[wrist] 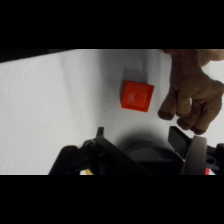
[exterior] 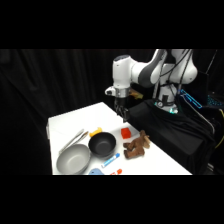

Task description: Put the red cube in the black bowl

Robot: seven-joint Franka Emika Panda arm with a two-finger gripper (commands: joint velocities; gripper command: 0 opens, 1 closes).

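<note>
While the arm reaches over the table [exterior: 65, 125] in the side view, the pincer [exterior: 122, 113] hangs above the red cube [exterior: 126, 132], clear of it and holding nothing. The cube lies on the table between the black bowl [exterior: 102, 144] and a brown plush toy [exterior: 137, 145]. A grey bowl [exterior: 73, 159] touches the black one.

From the wrist, the pincer [wrist: 145, 137] is spread wide, fingers [wrist: 181, 139] apart, with the cube [wrist: 137, 96] on the table [wrist: 55, 100] beyond them, untouched, just beside the toy [wrist: 195, 92].

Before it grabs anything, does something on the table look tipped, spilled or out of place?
Nothing stands out. The red cube sits flat beside the plush toy, and the black bowl stands upright and empty.
</note>
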